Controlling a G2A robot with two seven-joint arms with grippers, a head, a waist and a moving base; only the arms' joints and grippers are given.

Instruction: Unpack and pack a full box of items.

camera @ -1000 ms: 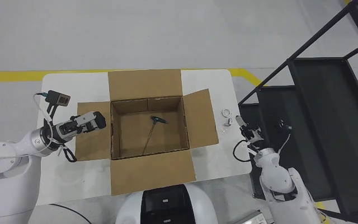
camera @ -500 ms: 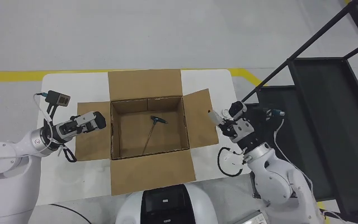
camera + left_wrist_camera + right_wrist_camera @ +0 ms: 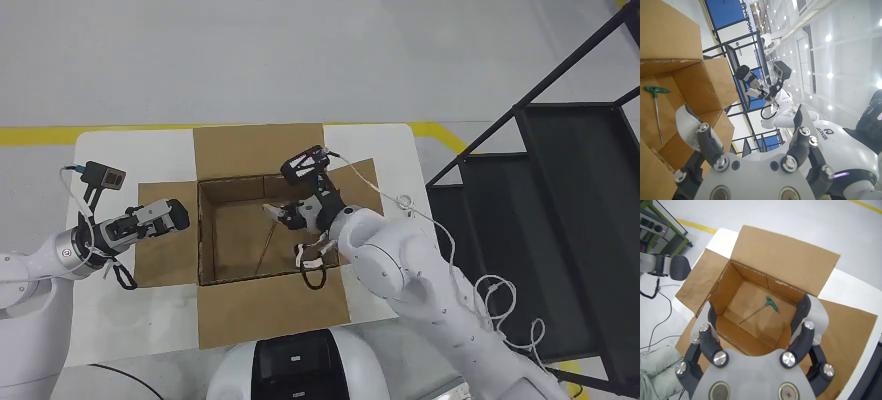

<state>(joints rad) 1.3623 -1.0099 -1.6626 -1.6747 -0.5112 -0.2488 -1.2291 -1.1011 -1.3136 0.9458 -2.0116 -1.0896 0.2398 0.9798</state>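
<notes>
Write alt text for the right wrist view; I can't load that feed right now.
The open right gripper hangs above an open cardboard box on a white table, with the box's flaps spread outward. A single green T-handle hex key lies flat on the box floor, the only item visible inside.

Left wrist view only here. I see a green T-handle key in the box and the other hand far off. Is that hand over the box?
Observer: Yes. From the top, the right hand hangs over the opening of the box, near its right wall, above the key.
Operator: Anything else inside?
Observer: No. In the right wrist view, the key is the one thing on the floor.
Operator: Where's my hand?
Observer: Your left hand is over the left flap, outside the opening.
</notes>
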